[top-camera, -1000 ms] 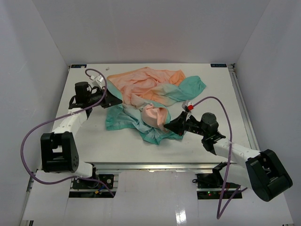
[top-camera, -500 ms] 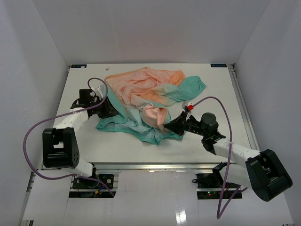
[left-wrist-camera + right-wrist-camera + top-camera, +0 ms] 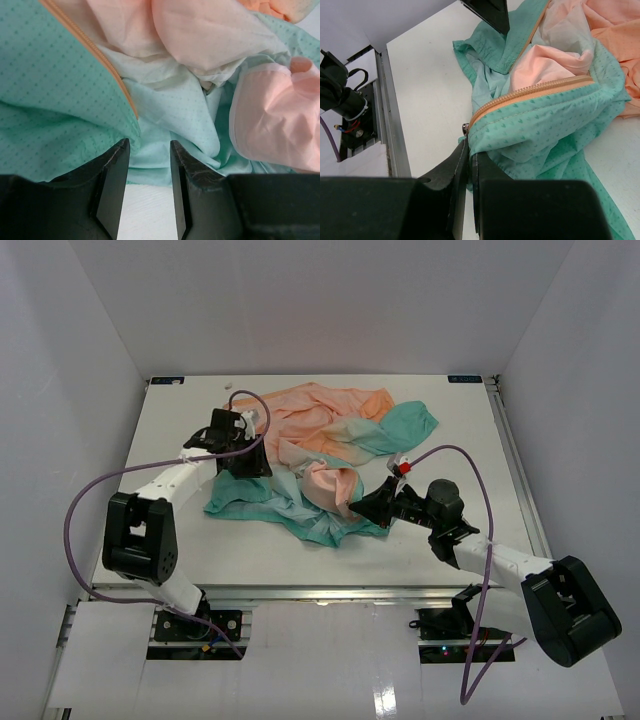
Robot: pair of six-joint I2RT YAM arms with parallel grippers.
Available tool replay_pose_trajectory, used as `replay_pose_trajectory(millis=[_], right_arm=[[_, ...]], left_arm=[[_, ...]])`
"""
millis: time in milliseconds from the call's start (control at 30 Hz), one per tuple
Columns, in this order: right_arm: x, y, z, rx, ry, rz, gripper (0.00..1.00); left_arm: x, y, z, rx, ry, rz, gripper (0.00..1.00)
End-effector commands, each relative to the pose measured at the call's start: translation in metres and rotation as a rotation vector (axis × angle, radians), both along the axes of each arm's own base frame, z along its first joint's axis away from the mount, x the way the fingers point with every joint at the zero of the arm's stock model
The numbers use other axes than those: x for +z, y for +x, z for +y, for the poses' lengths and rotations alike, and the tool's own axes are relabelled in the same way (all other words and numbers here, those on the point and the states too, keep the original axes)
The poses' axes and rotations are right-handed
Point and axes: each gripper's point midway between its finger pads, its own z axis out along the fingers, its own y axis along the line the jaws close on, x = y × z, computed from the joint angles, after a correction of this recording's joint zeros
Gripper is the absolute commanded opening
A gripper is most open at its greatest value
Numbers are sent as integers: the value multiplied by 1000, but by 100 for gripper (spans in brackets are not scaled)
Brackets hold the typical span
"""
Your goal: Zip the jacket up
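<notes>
Crumpled jacket (image 3: 320,430) on white table (image 3: 300,560), plain white walls (image 3: 320,310) around

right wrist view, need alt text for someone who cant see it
The right gripper, its black fingers shut, pinches the teal edge of the jacket at the lower end of its peach zipper, well above the white table. The crumpled teal and peach fabric fills the right of the view.

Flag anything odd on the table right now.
The peach-to-teal soft fabric jacket lies bunched in a heap, not flat, its orange zipper tape unzipped and curving. The right gripper is shut on its teal hem by the zipper's end; the left gripper hangs open, holding nothing.
</notes>
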Motion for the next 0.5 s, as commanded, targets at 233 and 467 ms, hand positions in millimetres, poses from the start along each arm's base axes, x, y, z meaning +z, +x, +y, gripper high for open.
replay_pose_trajectory(millis=[233,467], right_arm=[[-2,1,-1,-11,-7,-24,8],[-2,2,-2,-14,-9,-24,8]], left_arm=[[-31,-3,7,154,182,101,49],[-44,-3,10,177,204,113,46]])
